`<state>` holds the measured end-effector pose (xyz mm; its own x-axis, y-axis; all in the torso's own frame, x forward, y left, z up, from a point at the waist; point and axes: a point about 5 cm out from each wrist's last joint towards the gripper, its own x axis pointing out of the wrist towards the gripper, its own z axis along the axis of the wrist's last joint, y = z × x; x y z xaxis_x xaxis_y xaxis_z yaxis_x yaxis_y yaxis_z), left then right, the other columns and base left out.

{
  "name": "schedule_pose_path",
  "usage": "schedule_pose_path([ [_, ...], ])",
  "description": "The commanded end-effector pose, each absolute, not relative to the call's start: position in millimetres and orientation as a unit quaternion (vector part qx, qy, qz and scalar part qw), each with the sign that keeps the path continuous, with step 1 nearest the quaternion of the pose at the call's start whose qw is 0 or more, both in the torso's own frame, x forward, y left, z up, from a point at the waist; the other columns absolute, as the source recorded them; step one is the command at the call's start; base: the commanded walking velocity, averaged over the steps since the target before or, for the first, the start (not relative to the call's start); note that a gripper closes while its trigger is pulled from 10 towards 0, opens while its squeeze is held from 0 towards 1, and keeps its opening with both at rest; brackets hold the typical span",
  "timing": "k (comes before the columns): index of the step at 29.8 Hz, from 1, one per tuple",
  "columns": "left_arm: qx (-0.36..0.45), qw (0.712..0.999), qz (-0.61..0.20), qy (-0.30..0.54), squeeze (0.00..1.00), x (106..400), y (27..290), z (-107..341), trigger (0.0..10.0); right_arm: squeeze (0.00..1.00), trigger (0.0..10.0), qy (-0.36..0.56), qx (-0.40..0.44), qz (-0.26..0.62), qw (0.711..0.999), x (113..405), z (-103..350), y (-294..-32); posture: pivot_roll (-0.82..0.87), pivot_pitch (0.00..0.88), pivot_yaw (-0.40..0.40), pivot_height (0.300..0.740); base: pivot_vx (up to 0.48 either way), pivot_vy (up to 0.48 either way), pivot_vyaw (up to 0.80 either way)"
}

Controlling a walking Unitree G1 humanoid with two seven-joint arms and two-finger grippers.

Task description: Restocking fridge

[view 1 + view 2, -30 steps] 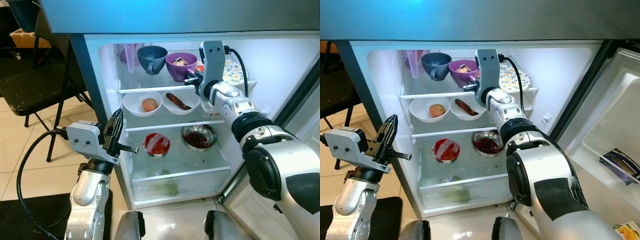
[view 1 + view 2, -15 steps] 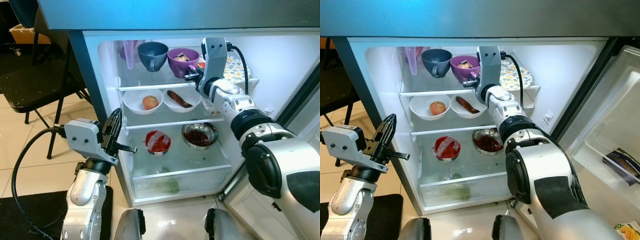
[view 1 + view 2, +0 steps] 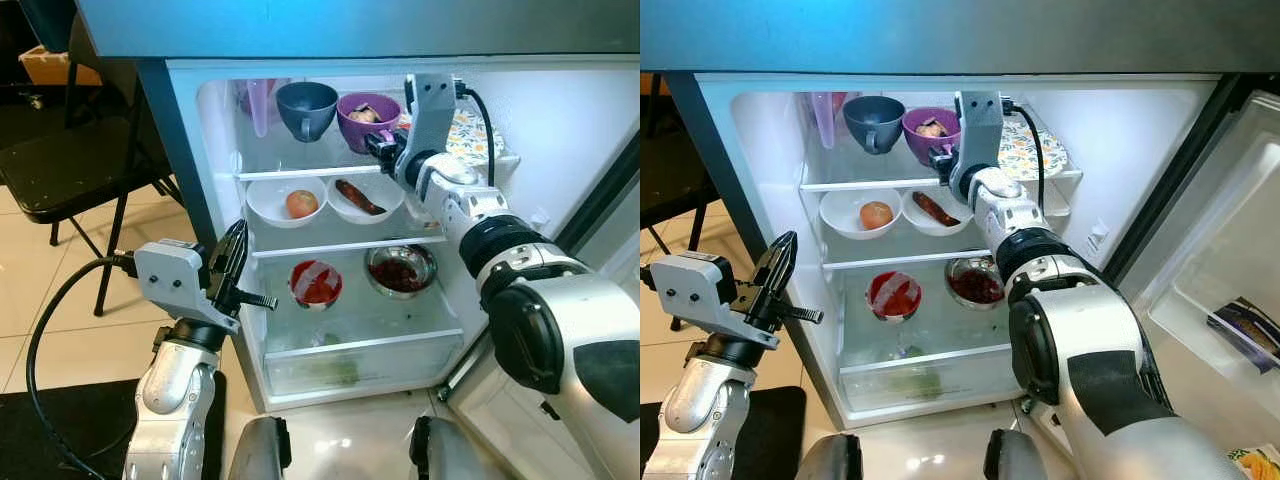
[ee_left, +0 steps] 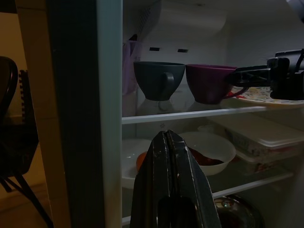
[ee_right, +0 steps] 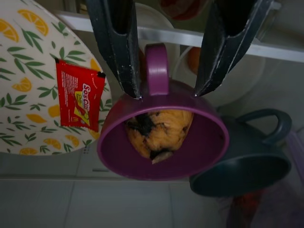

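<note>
On the fridge's top shelf stands a glossy purple cup, holding a yellowish muffin with dark spots. The right gripper straddles the cup's loop handle, fingers spread on either side at the rim. A dark blue-grey cup sits just beside it, a leaf-patterned plate with a red sachet on the other side. The left gripper, fingers pressed together, hovers outside the fridge edge.

We count two cups; two white bowls; one steel bowl; one plate; one sachet.
</note>
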<state>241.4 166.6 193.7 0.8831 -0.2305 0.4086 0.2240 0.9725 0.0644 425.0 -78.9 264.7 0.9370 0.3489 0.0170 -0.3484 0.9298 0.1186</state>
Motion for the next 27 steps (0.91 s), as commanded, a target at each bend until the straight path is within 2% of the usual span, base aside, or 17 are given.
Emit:
schedule_pose_path([
  [1, 0.005, 0.97, -0.123, -0.209, 0.0, 243, 164, 193, 10.0, 0.0, 10.0, -0.021, 0.071, 0.181, 0.981, 426, 278, -81, 0.23, 0.08, -0.082, 0.575, 0.0, 0.0, 0.0],
  [16, 0.002, 0.969, -0.136, -0.207, 0.0, 255, 159, 190, 10.0, 0.0, 10.0, -0.017, 0.041, 0.32, 0.946, 419, 267, -89, 0.19, 0.028, -0.051, 0.575, 0.0, 0.0, 0.0],
  [18, 0.0, 0.967, -0.14, -0.21, 0.0, 257, 158, 191, 10.0, 0.0, 10.0, -0.017, 0.028, 0.356, 0.934, 416, 262, -97, 0.18, 0.013, -0.044, 0.575, 0.0, 0.0, 0.0],
  [27, -0.002, 0.966, -0.147, -0.213, 0.0, 262, 155, 190, 10.0, 0.0, 10.0, -0.022, 0.022, 0.388, 0.921, 412, 255, -116, 0.17, 0.0, -0.036, 0.575, 0.0, 0.0, 0.0],
])
